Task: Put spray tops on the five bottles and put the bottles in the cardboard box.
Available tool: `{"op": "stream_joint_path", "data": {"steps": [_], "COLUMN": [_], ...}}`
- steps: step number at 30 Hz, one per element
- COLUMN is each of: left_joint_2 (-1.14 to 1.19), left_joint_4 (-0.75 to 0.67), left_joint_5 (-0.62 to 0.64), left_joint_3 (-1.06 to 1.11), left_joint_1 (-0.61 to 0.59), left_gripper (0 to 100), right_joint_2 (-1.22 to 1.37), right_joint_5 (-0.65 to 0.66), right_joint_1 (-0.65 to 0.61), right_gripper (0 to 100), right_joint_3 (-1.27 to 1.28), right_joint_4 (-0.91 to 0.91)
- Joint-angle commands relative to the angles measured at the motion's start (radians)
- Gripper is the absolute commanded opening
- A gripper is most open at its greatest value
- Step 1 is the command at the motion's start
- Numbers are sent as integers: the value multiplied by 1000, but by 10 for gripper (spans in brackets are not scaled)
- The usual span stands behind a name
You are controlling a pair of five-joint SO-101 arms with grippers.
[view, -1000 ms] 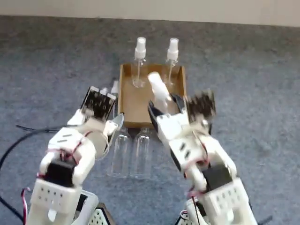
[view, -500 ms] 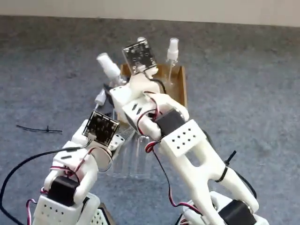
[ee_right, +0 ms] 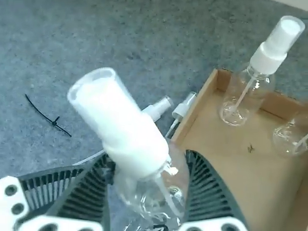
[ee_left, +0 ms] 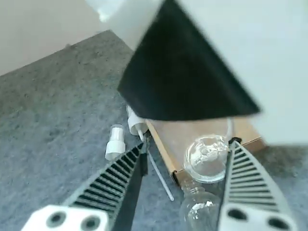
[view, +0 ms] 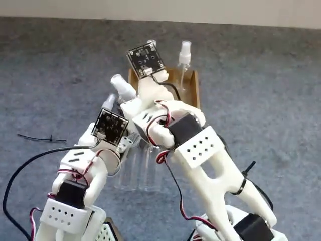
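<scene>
My right gripper (ee_right: 150, 166) is shut on a clear bottle with a white spray top (ee_right: 120, 127), which it holds tilted above the carpet just left of the cardboard box (ee_right: 226, 159). From above, that bottle's cap (view: 120, 86) pokes out beside the right arm (view: 173, 128). My left gripper (ee_left: 188, 148) is open and low over the carpet, with the base of the right gripper's bottle (ee_left: 207, 154) showing between its fingers. A second bottle (ee_left: 198, 212) lies closer. Two capped bottles (ee_right: 255, 77) (ee_right: 292, 135) stand in the box. Loose spray tops (ee_right: 159, 108) (ee_right: 185, 105) lie beside it.
The right arm (ee_left: 202, 62) hangs over the left gripper and hides much of the box (view: 193, 88). Clear bottles (view: 143, 168) lie between the two arms. A black zip tie (ee_right: 48, 118) lies on the grey carpet to the left.
The right arm has swung from in front of the box leftward, carrying the capped bottle. The left arm has stayed by the lying bottles.
</scene>
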Motion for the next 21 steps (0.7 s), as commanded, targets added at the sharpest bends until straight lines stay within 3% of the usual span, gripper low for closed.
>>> {"op": "stream_joint_path", "data": {"steps": [1, 7, 15, 21], "left_joint_2": [-2, -4, 4, 5], "left_joint_4": [-26, 2, -80, -103], "left_joint_5": [-11, -11, -6, -5], "left_joint_3": [-4, -5, -4, -4], "left_joint_1": [-18, -21, -266, -321], "left_gripper": [239, 238, 191, 190], "right_joint_2": [2, 15, 105, 217], "right_joint_5": [0, 0, 0, 0], "right_joint_1": [58, 142, 148, 171], "right_gripper": [3, 3, 3, 3], "right_joint_3": [-56, 35, 208, 226], "right_joint_4": [-1, -312, -671, -792]}}
